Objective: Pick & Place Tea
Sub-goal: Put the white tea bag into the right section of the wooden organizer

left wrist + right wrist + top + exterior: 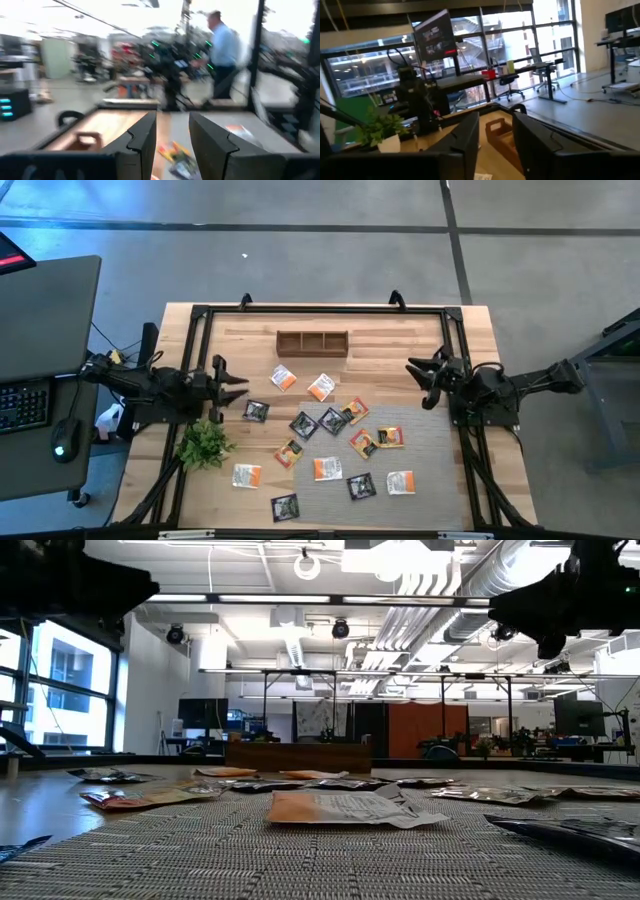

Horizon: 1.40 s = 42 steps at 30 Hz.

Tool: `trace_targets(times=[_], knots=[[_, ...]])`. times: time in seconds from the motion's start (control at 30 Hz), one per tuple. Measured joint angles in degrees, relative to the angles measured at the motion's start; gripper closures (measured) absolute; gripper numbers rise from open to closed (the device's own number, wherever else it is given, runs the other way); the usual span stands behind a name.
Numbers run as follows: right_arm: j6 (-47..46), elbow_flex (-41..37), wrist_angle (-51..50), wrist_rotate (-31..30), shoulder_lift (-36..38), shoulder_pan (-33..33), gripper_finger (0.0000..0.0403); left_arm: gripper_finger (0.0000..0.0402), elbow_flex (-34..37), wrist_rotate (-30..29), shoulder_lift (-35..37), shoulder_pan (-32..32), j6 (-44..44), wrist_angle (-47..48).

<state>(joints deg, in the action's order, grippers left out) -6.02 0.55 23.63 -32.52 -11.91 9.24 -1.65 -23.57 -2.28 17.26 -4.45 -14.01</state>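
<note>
Several small flat square tea sachets lie scattered on the wooden table and on a grey woven mat (425, 465). Some are white with orange (285, 378), some dark (304, 424), some orange-yellow (390, 437). In the low view one white-and-orange sachet (340, 808) lies flat on the mat. My left gripper (235, 383) hovers open at the table's left side, level, pointing toward the sachets. My right gripper (420, 372) hovers open at the right side, facing it. Both wrist views show nothing between the fingers of the left gripper (172, 145) or the right gripper (496, 145).
A wooden tray (312, 342) with three compartments stands at the far middle of the table. A small green plant (205, 443) in a white pot stands near my left arm. A black frame runs around the table. In the left wrist view, a person (222, 50) stands in the room beyond.
</note>
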Motion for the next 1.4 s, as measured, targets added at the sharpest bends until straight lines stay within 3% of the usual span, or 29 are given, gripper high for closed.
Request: trace_targets(times=[0.13, 0.33, 0.43, 0.6, 0.8, 0.97, 1.13, 1.4], knots=[[-2.6, 0.7, 6.4, 3.1, -9.4, -2.2, 0.0256, 0.0286, 0.0, -5.6, 0.0, 0.0, 3.7, -4.5], [-5.3, 10.2, 5.8, 2.7, -31.3, -6.5, 0.0252, 0.0286, -0.8, -16.9, -2.1, -0.1, 7.6, -7.9], [-9.5, 16.2, 5.3, 4.4, -44.4, -8.9, 0.0252, 0.0286, -4.0, -18.8, -4.4, 0.0, 7.9, -2.1], [-10.9, 26.6, 4.6, 9.0, -64.7, -11.9, 0.0252, 0.0286, -10.7, -21.0, -11.1, 0.0, 15.9, 8.9], [-13.2, 38.1, 4.7, 13.5, -82.1, -13.1, 0.0252, 0.0286, -17.3, -24.2, -21.0, 0.0, 22.2, 19.8], [-18.7, 45.1, 0.4, 13.4, -91.9, -13.2, 0.0252, 0.0286, -20.1, -30.0, -27.2, -0.1, 24.3, 20.6], [-22.4, 49.5, -4.8, 13.1, -99.4, -12.8, 0.0253, 0.0286, -20.6, -29.3, -30.4, 0.0, 24.3, 20.6], [-22.5, 51.3, -6.2, 10.4, -101.8, -12.5, 0.0278, 0.0286, -20.7, -29.2, -30.4, 0.0, 24.3, 20.4]])
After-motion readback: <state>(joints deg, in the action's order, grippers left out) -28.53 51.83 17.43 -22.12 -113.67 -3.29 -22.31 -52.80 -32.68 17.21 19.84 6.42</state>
